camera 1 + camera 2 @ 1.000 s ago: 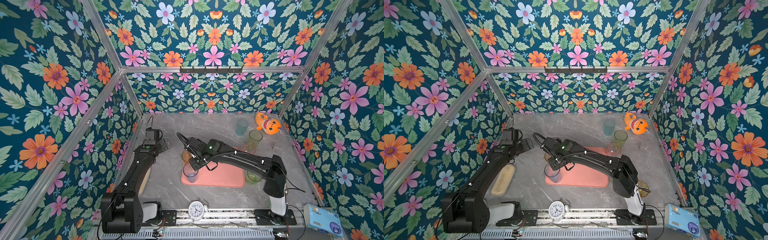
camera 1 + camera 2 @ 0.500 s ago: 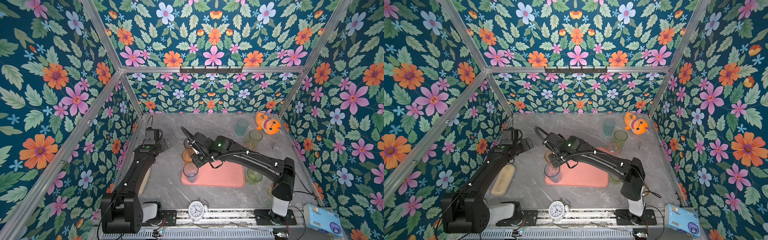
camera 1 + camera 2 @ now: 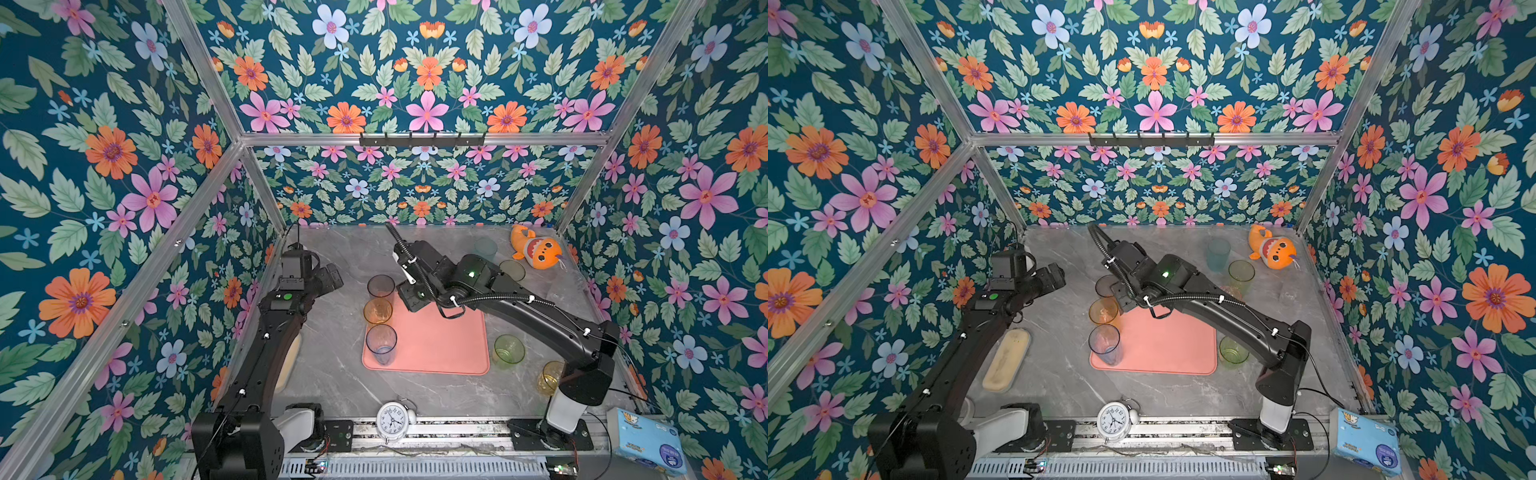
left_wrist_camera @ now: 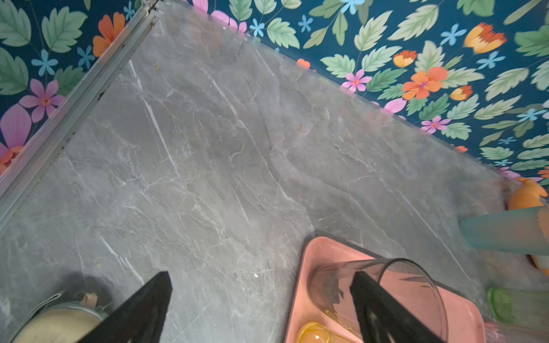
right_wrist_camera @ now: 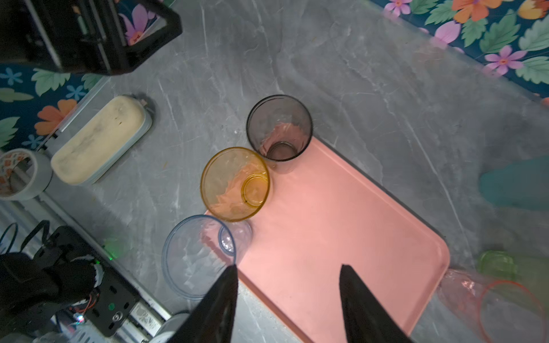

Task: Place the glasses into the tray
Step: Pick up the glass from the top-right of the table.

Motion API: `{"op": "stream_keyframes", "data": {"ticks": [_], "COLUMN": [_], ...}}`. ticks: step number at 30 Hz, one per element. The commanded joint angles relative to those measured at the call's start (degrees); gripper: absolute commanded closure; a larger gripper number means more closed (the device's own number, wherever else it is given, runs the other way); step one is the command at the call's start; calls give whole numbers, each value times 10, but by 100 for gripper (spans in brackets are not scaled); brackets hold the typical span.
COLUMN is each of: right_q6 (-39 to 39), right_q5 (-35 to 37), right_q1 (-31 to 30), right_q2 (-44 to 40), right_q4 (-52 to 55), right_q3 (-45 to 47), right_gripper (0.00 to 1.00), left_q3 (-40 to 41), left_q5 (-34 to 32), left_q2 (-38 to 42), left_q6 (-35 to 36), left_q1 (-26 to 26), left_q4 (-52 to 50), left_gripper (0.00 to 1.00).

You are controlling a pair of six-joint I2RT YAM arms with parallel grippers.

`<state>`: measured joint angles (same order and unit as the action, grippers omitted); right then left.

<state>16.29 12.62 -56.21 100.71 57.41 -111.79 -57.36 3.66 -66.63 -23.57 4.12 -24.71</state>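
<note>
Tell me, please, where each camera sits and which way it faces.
Top views: high in front, looking down on table, tray, left arm and right arm.
Left wrist: on the left arm, looking down past the open left end effector at the grey glass.
Right wrist: above the tray, looking down past the open right end effector.
Shared: both wrist views show the grey glass and amber glass on the tray.

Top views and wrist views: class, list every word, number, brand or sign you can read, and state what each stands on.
White round alarm clock: black dial numerals, too small to read.
Blue plastic tissue pack: printed label, too blurred to read.
White tape roll: orange pattern, no legible words.
No text can be quoted.
</note>
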Motion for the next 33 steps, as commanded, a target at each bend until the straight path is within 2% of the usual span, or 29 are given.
{"op": "stream_keyframes", "data": {"ticks": [1, 7, 13, 20, 24, 33], "right_q6": [-10, -8, 10, 38, 62, 96], "right_q5": [11, 8, -13, -13, -36, -76], "right_q1": [24, 99, 204, 326, 393, 500], "right_q2": [-16, -51, -98, -115, -132, -174], "right_q4": [2, -25, -53, -68, -83, -133], "right_q3": [1, 37, 98, 148, 179, 275], "right_gripper": [42, 41, 42, 42, 42, 41], "left_q3": [-5, -9, -11, -1, 7, 17], "left_q5": [23, 24, 27, 40, 40, 41], "left_q2": [5, -5, -15, -17, -12, -7], "left_q6": [8, 7, 10, 8, 7, 6], "left_q1": [-1, -1, -1, -1, -1, -1], "left_q4": [30, 50, 53, 54, 55, 54], "left_gripper": [3, 4, 4, 4, 4, 4]}}
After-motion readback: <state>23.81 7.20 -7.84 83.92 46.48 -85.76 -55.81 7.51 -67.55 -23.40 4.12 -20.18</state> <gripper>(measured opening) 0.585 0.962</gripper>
